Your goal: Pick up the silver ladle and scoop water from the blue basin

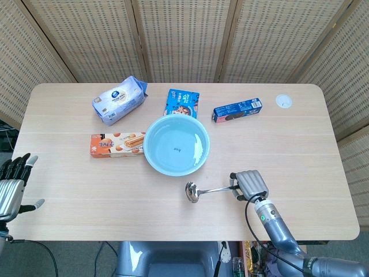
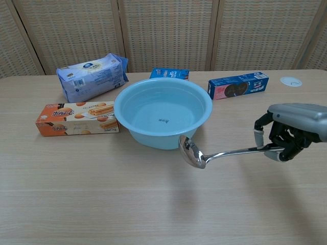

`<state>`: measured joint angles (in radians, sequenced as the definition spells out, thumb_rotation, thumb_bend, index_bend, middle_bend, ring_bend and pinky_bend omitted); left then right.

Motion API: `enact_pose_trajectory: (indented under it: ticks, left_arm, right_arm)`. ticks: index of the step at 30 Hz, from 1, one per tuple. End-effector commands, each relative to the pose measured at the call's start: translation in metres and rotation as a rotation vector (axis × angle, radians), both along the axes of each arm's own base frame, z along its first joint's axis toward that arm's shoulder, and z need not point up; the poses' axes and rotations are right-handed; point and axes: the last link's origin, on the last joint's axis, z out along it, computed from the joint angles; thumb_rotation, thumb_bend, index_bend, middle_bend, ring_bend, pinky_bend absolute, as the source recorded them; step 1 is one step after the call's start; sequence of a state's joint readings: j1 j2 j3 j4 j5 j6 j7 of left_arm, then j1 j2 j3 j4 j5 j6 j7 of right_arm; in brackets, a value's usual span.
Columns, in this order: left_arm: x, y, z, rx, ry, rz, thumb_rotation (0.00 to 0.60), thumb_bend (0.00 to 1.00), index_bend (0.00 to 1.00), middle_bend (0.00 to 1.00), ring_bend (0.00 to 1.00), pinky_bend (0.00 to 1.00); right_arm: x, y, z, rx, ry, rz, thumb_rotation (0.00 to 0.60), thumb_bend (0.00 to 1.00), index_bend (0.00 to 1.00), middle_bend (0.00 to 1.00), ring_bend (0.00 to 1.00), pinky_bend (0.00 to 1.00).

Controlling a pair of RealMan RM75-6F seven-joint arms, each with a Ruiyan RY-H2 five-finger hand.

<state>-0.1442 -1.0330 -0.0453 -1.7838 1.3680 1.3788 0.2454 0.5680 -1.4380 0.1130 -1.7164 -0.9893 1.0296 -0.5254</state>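
While the left hand (image 1: 12,186) rests with fingers spread, right hand (image 2: 290,128) fingers grip the silver ladle (image 2: 214,154) beside the blue basin (image 2: 162,119).

No brand name or word can be read with certainty. Print is seen on the orange rectangular biscuit box (image 2: 76,118), on the pale blue soft plastic pack (image 2: 92,76) with its round blue logo, on the blue flat-lying snack pack (image 1: 183,104) and on the long blue cookie box (image 2: 238,85), but all of it is too small. A small dark mark is seen on the bottom of the light blue round plastic basin (image 2: 125,119); it cannot be deciphered.
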Motion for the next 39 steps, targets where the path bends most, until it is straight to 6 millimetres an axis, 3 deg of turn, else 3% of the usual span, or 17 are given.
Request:
enact_pose_trajectory:
  ticks: [1, 7, 12, 18, 23, 28, 34, 39]
  left_arm:
    - [0.000, 0.001, 0.000, 0.001, -0.001, 0.002, 0.600, 0.00, 0.00, 0.00, 0.00, 0.00]
    - [-0.002, 0.004, 0.001, 0.002, -0.005, 0.009, 0.600, 0.00, 0.00, 0.00, 0.00, 0.00]
    - [-0.003, 0.006, 0.000, -0.005, -0.012, 0.011, 0.600, 0.00, 0.00, 0.00, 0.00, 0.00]
    - [-0.003, 0.010, -0.001, 0.004, -0.005, 0.005, 0.600, 0.00, 0.00, 0.00, 0.00, 0.00]
    - [-0.005, 0.013, -0.002, 0.004, -0.016, 0.023, 0.600, 0.00, 0.00, 0.00, 0.00, 0.00]
    - [-0.007, 0.018, -0.004, -0.009, -0.020, 0.038, 0.600, 0.00, 0.00, 0.00, 0.00, 0.00]
    - [-0.010, 0.024, -0.005, -0.013, -0.015, 0.046, 0.600, 0.00, 0.00, 0.00, 0.00, 0.00]
    - [-0.013, 0.027, -0.003, -0.006, -0.025, 0.059, 0.600, 0.00, 0.00, 0.00, 0.00, 0.00]
  right_arm:
    - [0.011, 0.000, 0.013, -0.015, -0.004, 0.031, 0.600, 0.84, 0.69, 0.87, 0.79, 1.00]
    - [0.035, -0.008, 0.027, -0.044, 0.003, 0.070, 0.600, 0.84, 0.69, 0.87, 0.79, 1.00]
    - [0.061, -0.036, 0.039, -0.108, 0.050, 0.092, 0.600, 0.84, 0.69, 0.87, 0.79, 1.00]
    - [0.083, -0.071, 0.039, -0.191, 0.175, 0.114, 0.600, 0.84, 0.69, 0.87, 0.79, 1.00]
    - [0.117, -0.096, 0.029, -0.260, 0.296, 0.159, 0.600, 0.84, 0.69, 0.87, 0.79, 1.00]
    - [0.148, -0.108, 0.016, -0.325, 0.409, 0.224, 0.600, 0.84, 0.69, 0.87, 0.79, 1.00]
    - [0.167, -0.121, -0.003, -0.363, 0.564, 0.248, 0.600, 0.84, 0.69, 0.87, 0.79, 1.00]
    - [0.170, -0.130, -0.020, -0.384, 0.646, 0.241, 0.600, 0.84, 0.69, 0.87, 0.80, 1.00]
